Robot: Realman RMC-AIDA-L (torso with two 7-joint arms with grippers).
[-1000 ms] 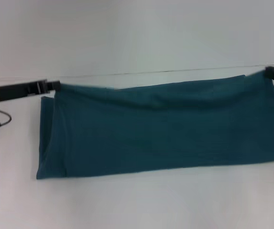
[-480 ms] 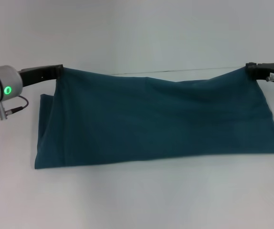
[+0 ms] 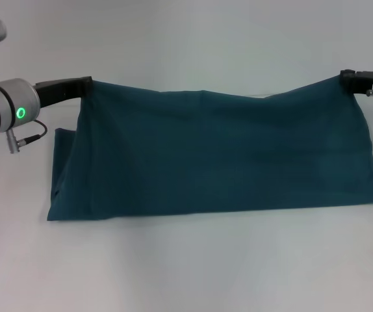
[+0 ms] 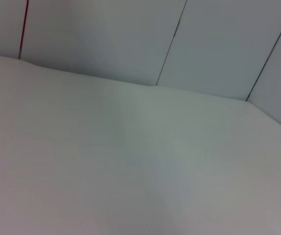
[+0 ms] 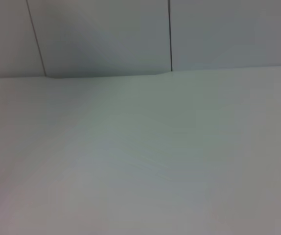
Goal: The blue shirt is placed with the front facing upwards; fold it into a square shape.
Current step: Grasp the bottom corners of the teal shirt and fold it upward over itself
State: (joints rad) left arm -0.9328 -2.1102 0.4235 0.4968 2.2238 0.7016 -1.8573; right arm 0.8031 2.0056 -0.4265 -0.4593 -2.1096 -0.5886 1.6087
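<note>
Blue shirt (image 3: 219, 156): a dark teal-blue garment folded lengthwise into a long band that runs across the white bench (image 3: 193, 273). No lettering, collar or label shows on the side facing the head camera.
Upper edge: lifted off the bench and hung between the two grippers; it sags slightly toward the middle.
Lower edge: rests on the bench in a nearly straight line, with a second layer of cloth showing at the robot's left end.
Surface: smooth, with faint diagonal creases running down from each held corner.
Left gripper (image 3: 82, 84): at the shirt's upper corner on the robot's left, its dark fingers clenched on the cloth. A green ring light glows on the silver wrist behind it.
Right gripper (image 3: 349, 77): at the opposite upper corner, at the edge of the head view, likewise pinching the cloth.
Head view: shows the whole shirt, both grippers and the bench in front.
Left wrist view: shows only bare white bench top and a panelled wall with dark seams and one red line; neither shirt nor fingers appear.
Right wrist view: shows the same kind of bare surface and panelled wall, with no shirt or fingers.
</note>
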